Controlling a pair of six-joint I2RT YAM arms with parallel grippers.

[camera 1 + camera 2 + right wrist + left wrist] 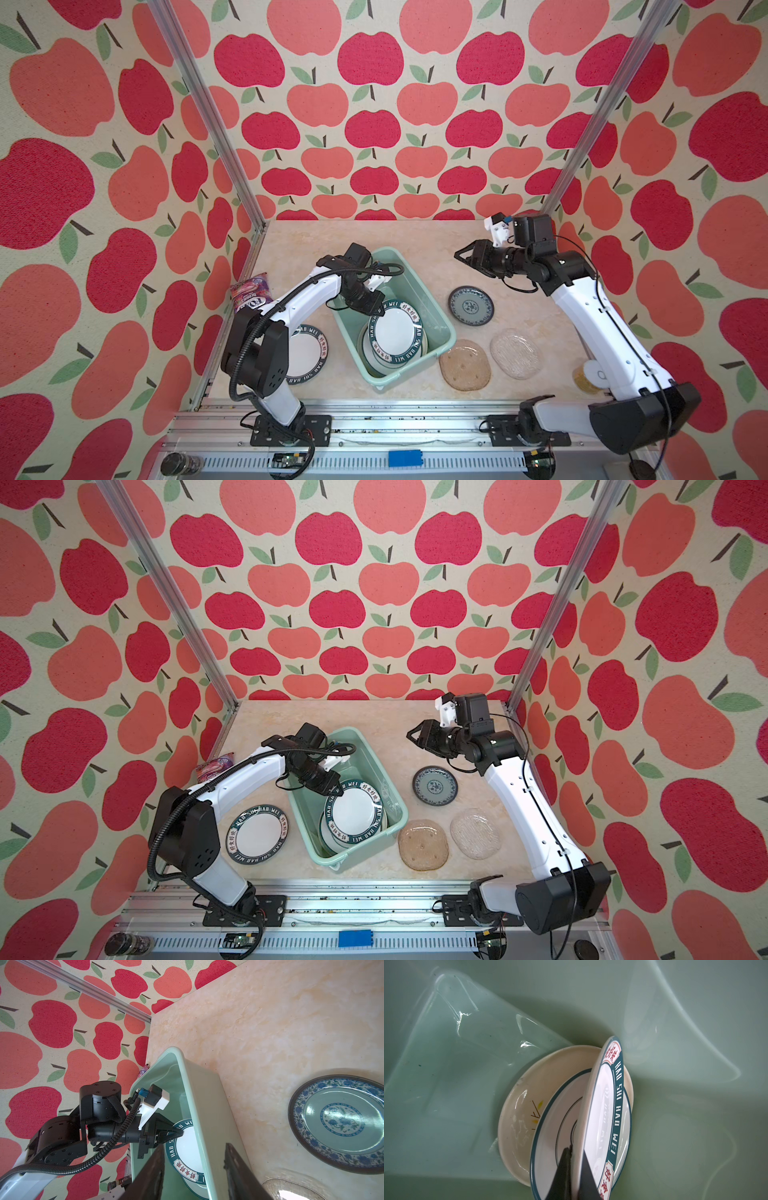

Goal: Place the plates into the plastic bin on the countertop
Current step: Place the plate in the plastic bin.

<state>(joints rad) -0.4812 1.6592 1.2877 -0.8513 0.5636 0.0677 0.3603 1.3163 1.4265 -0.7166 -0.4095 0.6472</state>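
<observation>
"HAO SHI HAO WEI" rings the tilted plate (617, 1105) inside the bin (436, 320) and the flat plate (257, 833) beside it; the purple bag (249, 293) nearby probably reads "FOX'S".

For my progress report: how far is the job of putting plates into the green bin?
Done: two plates lie in the plastic bin, the leaf-sprig plate and a teal-rimmed white plate on it. In hand: the left gripper holds a lettered plate tilted over them. Remaining: second lettered plate, teal floral plate, tan plate, clear glass plate on the countertop. The right gripper is open, empty.
</observation>
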